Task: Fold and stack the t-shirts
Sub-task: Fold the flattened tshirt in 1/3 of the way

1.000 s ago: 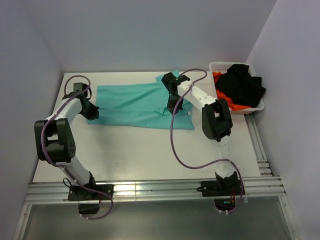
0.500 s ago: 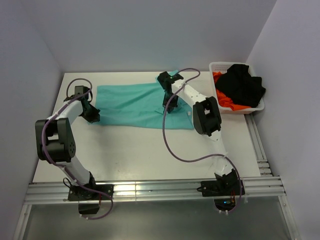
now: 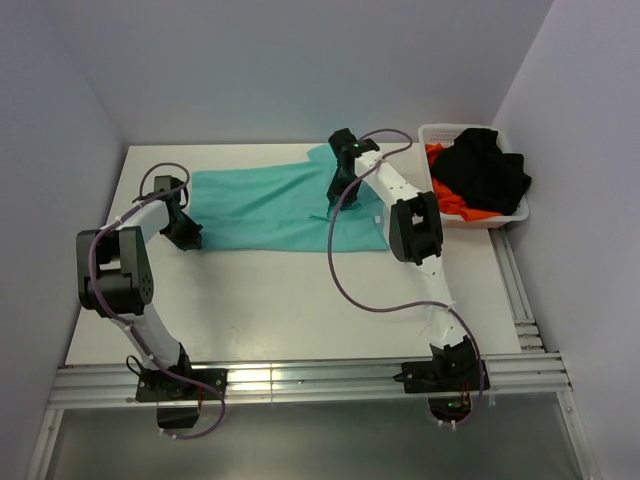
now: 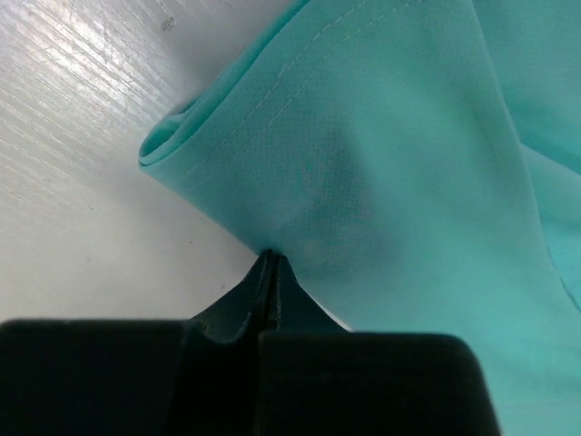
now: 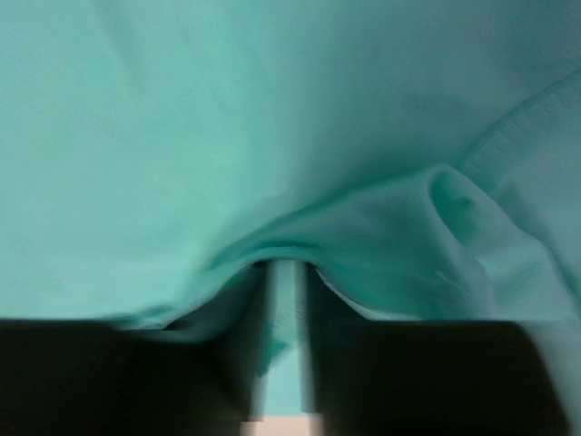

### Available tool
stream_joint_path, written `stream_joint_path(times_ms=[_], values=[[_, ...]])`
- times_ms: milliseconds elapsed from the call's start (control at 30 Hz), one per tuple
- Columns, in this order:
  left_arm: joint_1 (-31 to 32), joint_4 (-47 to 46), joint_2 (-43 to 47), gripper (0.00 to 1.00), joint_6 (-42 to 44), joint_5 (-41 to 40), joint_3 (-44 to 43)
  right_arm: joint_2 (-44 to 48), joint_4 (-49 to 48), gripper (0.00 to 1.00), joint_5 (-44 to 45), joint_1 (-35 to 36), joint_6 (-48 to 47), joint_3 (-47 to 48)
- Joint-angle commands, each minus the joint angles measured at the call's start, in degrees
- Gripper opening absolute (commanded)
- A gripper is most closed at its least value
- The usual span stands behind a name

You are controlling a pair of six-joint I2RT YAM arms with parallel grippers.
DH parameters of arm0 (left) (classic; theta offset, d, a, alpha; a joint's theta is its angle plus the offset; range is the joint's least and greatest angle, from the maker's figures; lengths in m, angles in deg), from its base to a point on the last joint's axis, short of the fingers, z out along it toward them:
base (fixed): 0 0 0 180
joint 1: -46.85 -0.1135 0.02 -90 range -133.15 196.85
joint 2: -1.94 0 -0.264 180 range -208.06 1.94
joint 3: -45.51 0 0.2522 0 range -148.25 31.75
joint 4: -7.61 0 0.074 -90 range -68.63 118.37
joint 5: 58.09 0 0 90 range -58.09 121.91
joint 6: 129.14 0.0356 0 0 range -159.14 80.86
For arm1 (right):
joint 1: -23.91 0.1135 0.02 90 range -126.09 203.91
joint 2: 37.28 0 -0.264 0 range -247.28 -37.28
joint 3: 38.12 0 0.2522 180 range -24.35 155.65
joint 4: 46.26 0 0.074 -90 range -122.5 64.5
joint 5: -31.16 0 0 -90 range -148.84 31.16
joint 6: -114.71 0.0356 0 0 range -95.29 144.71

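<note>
- Teal cloth noted first: the teal t-shirt (image 3: 265,205) lay spread flat across the upper centre of the tabletop (image 3: 280,300), long edges running left to right in the overhead view.
- Left end effector (image 4: 270,259) was fully closed, its tips at the plain folded edge near the shirt's left corner. A rolled fold of cloth stood just above the tips in the wrist view.
- Right end effector (image 5: 283,272) sat at the shirt's upper right, fingers partly open with a ridge of cloth drawn up between them. Judged to be letting the cloth go.
- Black t-shirt (image 3: 490,172) and orange-red t-shirt (image 3: 455,207) were heaped, unfolded, in the white basket (image 3: 500,218) at upper right.
- Handling, judged: light, limp, thin knit that would sag between held points. Smooth enough to slip from a shallow pinch, and not fragile.
- Grip, judged: best taken at hems and corners, where doubled, stitched cloth gives more to bite, with two holds well apart on one edge to keep it taut.
</note>
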Motion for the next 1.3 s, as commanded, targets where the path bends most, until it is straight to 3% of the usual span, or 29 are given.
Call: stream_joint_path(times_ms=[0, 33, 67, 267, 333, 633, 733, 800, 933, 1033, 1100, 1200, 1267], values=[[0.01, -1.22, -0.22, 0.0, 1.46, 0.68, -0.51, 0.49, -9.64, 0.46, -5.08, -2.8, 2.34, 2.17], [0.01, -1.04, -0.48, 0.0, 1.54, 0.77, -0.6, 1.02, -11.84, 0.69, -6.84, -3.16, 2.52, 2.17], [0.01, -0.87, -0.49, 0.0, 1.81, 0.85, -0.69, 1.98, -16.73, 1.0, -7.73, -3.6, 2.78, 2.34], [0.19, 0.71, 0.21, 0.0, 3.04, -0.2, -2.36, 6.29, -30.12, 1.0, -4.93, -5.8, 4.54, 7.96], [0.19, 1.15, 0.65, 0.0, 2.95, -0.38, -3.32, 9.44, -29.7, 1.0, -4.31, -6.76, 4.37, 7.45], [0.71, -0.25, 3.64, 0.0, 1.19, 1.2, -0.78, 27.72, -26.62, 1.0, -3.34, -7.03, -2.57, -21.45], [1.07, -0.34, 4.34, 0.0, 1.02, 1.56, -0.16, 27.49, -28.46, 1.0, -11.13, -7.29, -3.19, -26.39], [1.42, -0.25, 4.96, 0.0, 0.93, 1.56, 0.1, 25.21, -29.08, 1.0, -20.72, -7.91, -2.23, -25.09], [2.47, 0.1, 6.19, 0.0, 0.75, 1.65, 1.15, 17.05, -32.94, 1.0, -26.27, -7.82, 3.9, -16.75], [2.91, 0.36, 7.59, 0.0, 0.93, 1.38, 2.38, 7.4, -31.73, 1.0, -26.37, -7.91, 11.01, 2.17], [2.91, 0.89, 8.91, 0.0, 1.11, 0.86, 3.44, 2.72, -31.28, 1.0, -25.14, -8.17, 16.2, 7.95], [2.91, 0.98, 11.11, 0.0, 1.46, 0.5, 4.49, 4.96, -37.6, 1.0, -25.66, -8.87, 19.83, 4.73], [2.91, 0.8, 12.51, 0.0, 1.81, 0.41, 5.02, 7.25, -34.21, 1.0, -21.83, -9.23, 16.43, 2.96]])
